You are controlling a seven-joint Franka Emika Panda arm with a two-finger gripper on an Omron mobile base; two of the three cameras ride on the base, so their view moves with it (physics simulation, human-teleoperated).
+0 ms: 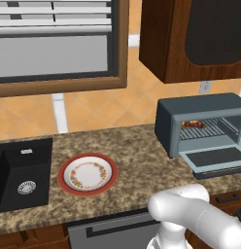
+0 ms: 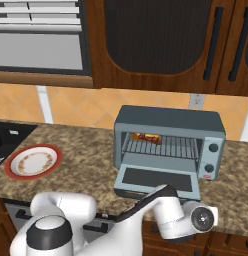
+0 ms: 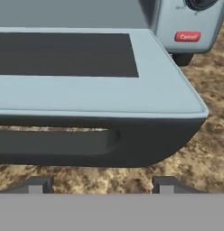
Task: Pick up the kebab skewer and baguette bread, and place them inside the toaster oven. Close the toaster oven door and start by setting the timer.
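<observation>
The blue-grey toaster oven (image 2: pixel 168 120) (image 1: pixel 200 104) stands on the counter with the toaster oven door (image 2: pixel 156 179) (image 1: pixel 217 158) (image 3: pixel 86 85) folded down flat. On the wire rack at the back left lies the kebab skewer (image 2: pixel 152 139) (image 1: pixel 193 124). A golden-orange bit against it looks like the baguette bread (image 2: pixel 139 136); the two are too small to separate well. My gripper (image 3: pixel 102 186) is low in front of the door's dark bar handle (image 3: pixel 64 142). Its fingertips (image 3: pixel 39 185) stand apart below the handle with only counter between them.
A red-rimmed plate (image 1: pixel 87 174) (image 2: pixel 33 161) sits on the speckled counter left of the oven, beside a black sink (image 1: pixel 20 175). Two knobs (image 2: pixel 213 148) and a red Cancel button (image 3: pixel 187 36) are on the oven's right panel. Dark brown wall cabinets (image 2: pixel 161 40) hang above.
</observation>
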